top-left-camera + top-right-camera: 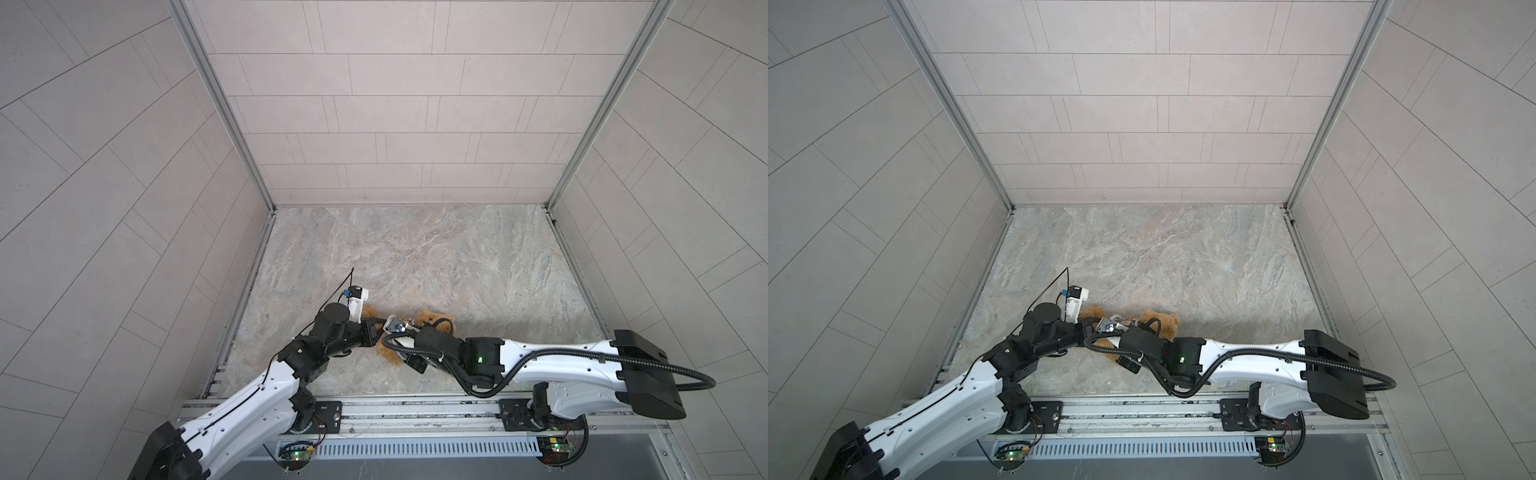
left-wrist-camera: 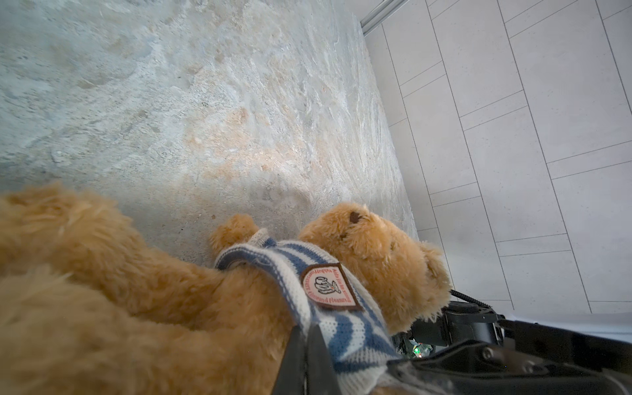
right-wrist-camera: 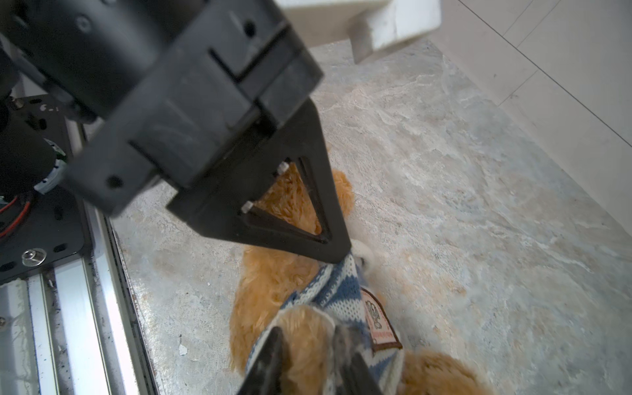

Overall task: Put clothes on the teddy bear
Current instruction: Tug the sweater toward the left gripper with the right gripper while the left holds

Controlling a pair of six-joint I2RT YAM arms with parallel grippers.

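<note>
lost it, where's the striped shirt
In both wrist views the blue-and-white striped knit shirt wraps the golden-brown teddy bear's chest, front centre of the marbled table.

One teddy bear, one striped shirt, two robot arms, two tools.

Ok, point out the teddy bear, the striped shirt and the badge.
teddy bear (image 2: 369, 244), left wrist view, its head
striped shirt (image 2: 347, 333), left wrist view, striped knit
badge (image 2: 330, 287), left wrist view, its centre

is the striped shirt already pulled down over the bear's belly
No, in the left wrist view the striped shirt sits bunched high on the teddy bear, around chest and shoulder, bare fur below.
</note>
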